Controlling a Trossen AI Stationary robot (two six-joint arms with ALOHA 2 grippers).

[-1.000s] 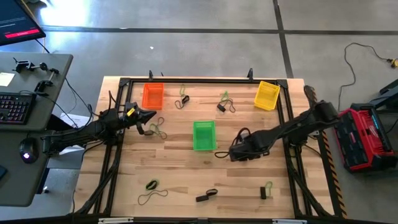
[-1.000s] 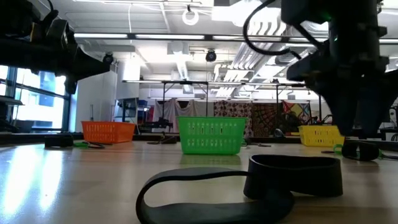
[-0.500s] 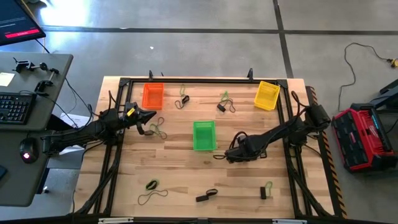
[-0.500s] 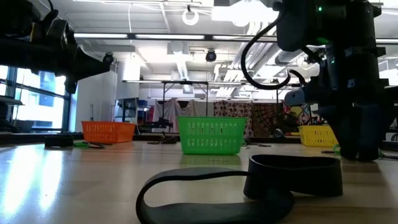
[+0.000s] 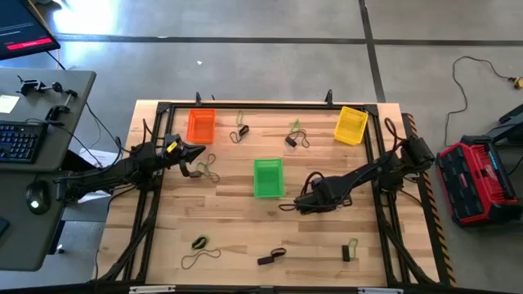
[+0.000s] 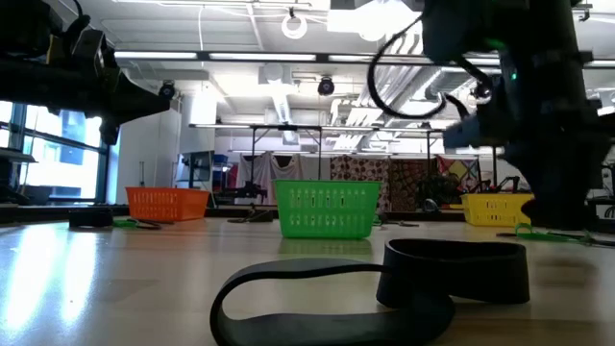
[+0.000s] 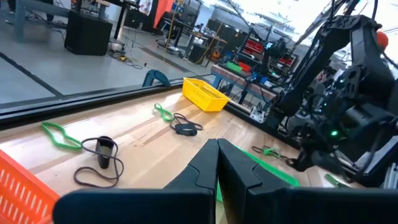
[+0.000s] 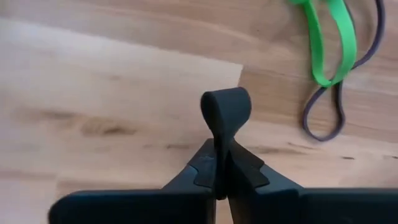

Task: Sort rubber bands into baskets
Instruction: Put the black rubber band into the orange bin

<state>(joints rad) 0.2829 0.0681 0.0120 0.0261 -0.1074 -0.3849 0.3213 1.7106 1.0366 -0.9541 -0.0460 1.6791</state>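
The right gripper (image 8: 219, 163), wide a second ago, is now clenched on a black rubber band (image 8: 225, 111) near the table's middle, just beside the green basket (image 5: 267, 177), so sorting can proceed; left gripper (image 5: 196, 152) waits clenched.

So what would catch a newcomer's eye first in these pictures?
Probably the three small plastic baskets: orange and yellow at the table's far side, green mid-table. Then the right gripper, low beside the green basket, shut on a black rubber band loop. The left gripper waits shut near the orange one.
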